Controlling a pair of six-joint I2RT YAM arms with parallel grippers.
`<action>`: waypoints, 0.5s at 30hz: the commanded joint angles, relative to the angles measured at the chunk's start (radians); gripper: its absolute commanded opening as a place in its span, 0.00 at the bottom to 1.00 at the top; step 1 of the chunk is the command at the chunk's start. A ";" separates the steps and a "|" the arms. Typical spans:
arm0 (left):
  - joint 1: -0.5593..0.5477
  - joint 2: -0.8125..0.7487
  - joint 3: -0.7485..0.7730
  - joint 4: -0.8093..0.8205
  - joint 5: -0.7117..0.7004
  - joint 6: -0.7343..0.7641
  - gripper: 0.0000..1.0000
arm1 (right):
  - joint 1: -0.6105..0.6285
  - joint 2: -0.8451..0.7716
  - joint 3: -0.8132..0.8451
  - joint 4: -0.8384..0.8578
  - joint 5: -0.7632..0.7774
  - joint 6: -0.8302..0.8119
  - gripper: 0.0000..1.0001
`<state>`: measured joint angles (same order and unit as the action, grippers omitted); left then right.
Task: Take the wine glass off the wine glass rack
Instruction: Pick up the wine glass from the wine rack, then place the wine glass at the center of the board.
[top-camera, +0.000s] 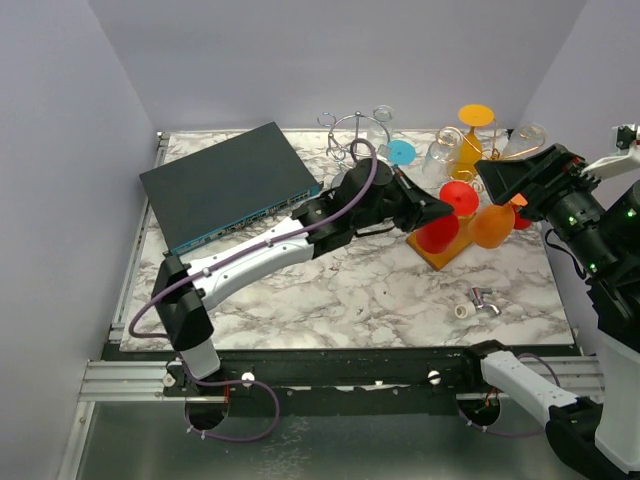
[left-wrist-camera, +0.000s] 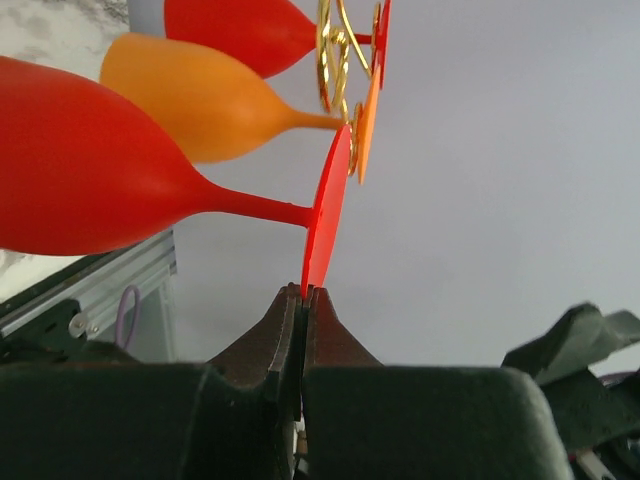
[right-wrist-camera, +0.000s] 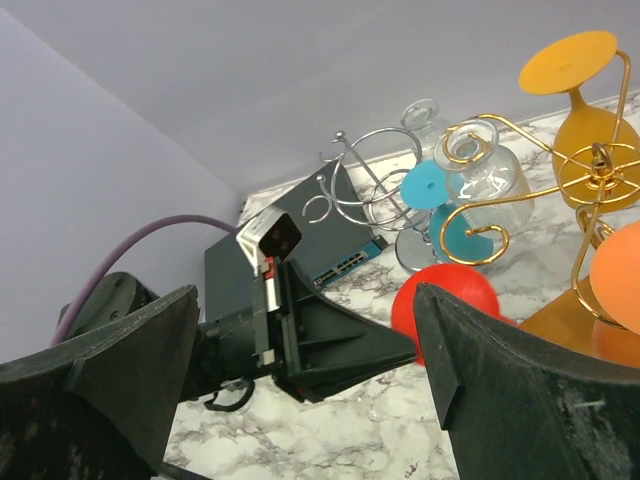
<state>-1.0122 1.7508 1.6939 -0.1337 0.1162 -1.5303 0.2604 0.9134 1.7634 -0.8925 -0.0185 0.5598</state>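
Top view: your left arm reaches across the marble table (top-camera: 330, 290) to the gold wine glass rack (top-camera: 447, 255), which stands toward 3 o'clock from the table's centre. The left gripper (top-camera: 443, 212) is closed tight. In the left wrist view its fingertips (left-wrist-camera: 290, 305) pinch the lower rim of the red wine glass (left-wrist-camera: 90, 170) at its foot (left-wrist-camera: 325, 215), and the stem runs off toward 9 o'clock. You cannot tell from either view whether that foot sits in the rack's gold hooks (left-wrist-camera: 335, 60) or has cleared them. The glass's bowl (top-camera: 437, 235) is just beside the orange glass (top-camera: 492, 226), which lies at its 3 o'clock. Your right gripper (top-camera: 515, 180) hangs at 2 o'clock from the red glass with its jaws spread wide and nothing between them, apart from the glasses. A dark network switch (top-camera: 235, 185) lies at 10 o'clock, and a silver wire rack (top-camera: 355, 130) stands at 12.
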 joint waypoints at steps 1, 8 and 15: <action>-0.001 -0.206 -0.199 0.050 -0.009 0.012 0.00 | 0.003 -0.001 -0.013 -0.012 -0.083 -0.010 0.96; 0.096 -0.471 -0.418 0.043 -0.030 -0.021 0.00 | 0.003 0.045 -0.117 0.079 -0.314 0.001 0.96; 0.336 -0.630 -0.425 -0.070 0.053 -0.031 0.00 | 0.003 0.123 -0.158 0.246 -0.460 0.083 0.95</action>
<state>-0.7971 1.1992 1.2606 -0.1425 0.1154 -1.5341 0.2604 1.0004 1.6188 -0.7841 -0.3389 0.5896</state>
